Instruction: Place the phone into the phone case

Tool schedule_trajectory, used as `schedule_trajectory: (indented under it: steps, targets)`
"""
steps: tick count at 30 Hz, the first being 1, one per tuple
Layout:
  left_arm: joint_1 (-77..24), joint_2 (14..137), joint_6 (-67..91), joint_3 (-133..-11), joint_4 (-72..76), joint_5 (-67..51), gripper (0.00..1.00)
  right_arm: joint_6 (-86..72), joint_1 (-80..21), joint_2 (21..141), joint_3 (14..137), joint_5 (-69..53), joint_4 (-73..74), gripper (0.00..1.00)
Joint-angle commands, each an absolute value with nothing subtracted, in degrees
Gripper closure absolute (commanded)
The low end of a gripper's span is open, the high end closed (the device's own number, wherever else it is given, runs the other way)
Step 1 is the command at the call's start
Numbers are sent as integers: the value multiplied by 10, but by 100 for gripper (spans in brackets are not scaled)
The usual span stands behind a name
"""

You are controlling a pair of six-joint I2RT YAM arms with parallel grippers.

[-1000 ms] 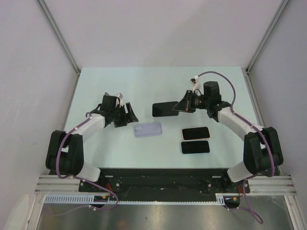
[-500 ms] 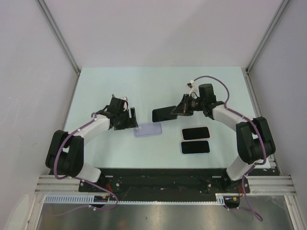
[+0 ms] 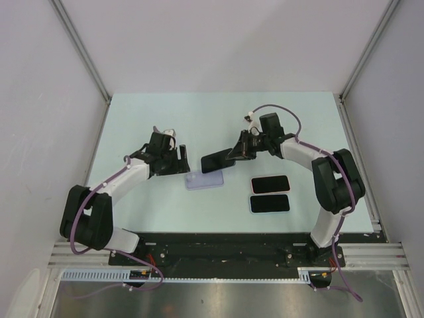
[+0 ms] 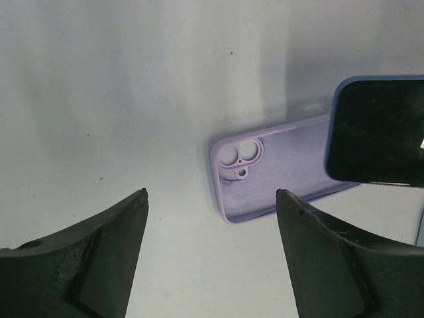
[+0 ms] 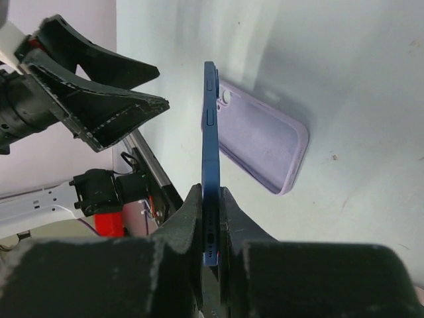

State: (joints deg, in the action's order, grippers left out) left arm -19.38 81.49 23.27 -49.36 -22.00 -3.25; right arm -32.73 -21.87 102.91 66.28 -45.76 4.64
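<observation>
Top external view has the phone (image 3: 213,161) well above the table (image 3: 199,119), pinched at its right end by the right gripper (image 3: 233,156), whose fingers are closed on its two faces. The phone's long axis runs roughly left to right, with its free end pointing left toward the left gripper (image 3: 177,159) and its dark screen facing partly upward. Right below it lies the lilac phone case (image 3: 204,180), open side up. The case's long axis is also left to right, and its camera cut-outs are at the left end. The phone's free end overlaps the case's far right corner. The left gripper hangs just left of the case, jaws spread wide and holding nothing. Two more phones (image 3: 269,183) lie side by side to the right. A second ago the phone was farther right and clear of the case. The right arm has since carried it leftward, while the case has stayed put.
</observation>
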Motion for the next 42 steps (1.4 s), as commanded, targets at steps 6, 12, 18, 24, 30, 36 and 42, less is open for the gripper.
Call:
schedule_trajectory:
  steps: [6, 12, 18, 24, 30, 36, 42]
  targets:
    - [-196, 784, 218, -511, -219, -23, 17, -380, -263, 1072, 698, -497, 19, 100]
    - [-196, 785, 219, -507, -219, -25, 17, -395, -274, 1090, 699, -492, 8, 100]
    - [-196, 785, 218, -500, -218, -25, 16, -404, -282, 1114, 699, -485, -12, 100]
    - [-196, 787, 218, -498, -219, -25, 16, -416, -289, 1132, 699, -486, -25, 100]
    - [-196, 792, 218, -497, -219, -29, 16, -425, -297, 1147, 698, -483, -40, 100]
    - [-196, 796, 221, -489, -217, -33, 18, -441, -304, 1151, 698, -483, -59, 100]
    - [-197, 828, 235, -484, -207, -54, 24, -459, -305, 1164, 698, -485, -86, 100]
